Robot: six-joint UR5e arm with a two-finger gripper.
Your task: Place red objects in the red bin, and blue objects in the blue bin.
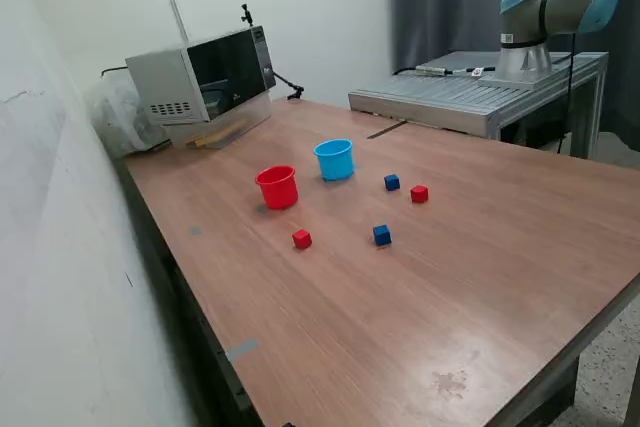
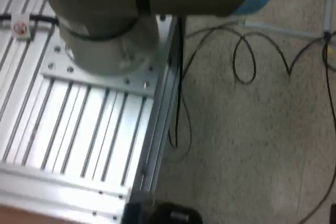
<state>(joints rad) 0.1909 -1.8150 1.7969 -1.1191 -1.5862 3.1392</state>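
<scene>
Red cup (image 1: 277, 187) and blue cup (image 1: 335, 159) upright on tabletop (image 1: 480, 277); four cubes loose at their 5 o'clock; tool out of view, state unknown

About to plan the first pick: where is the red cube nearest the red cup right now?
In the exterior view, that red cube sits on the table in front of the red cup, slightly toward the exterior view's right, with a blue cube further right.

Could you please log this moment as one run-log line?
hand: out of view | red cubes: on table | blue cubes: on table | red cup, blue cup: upright
</scene>
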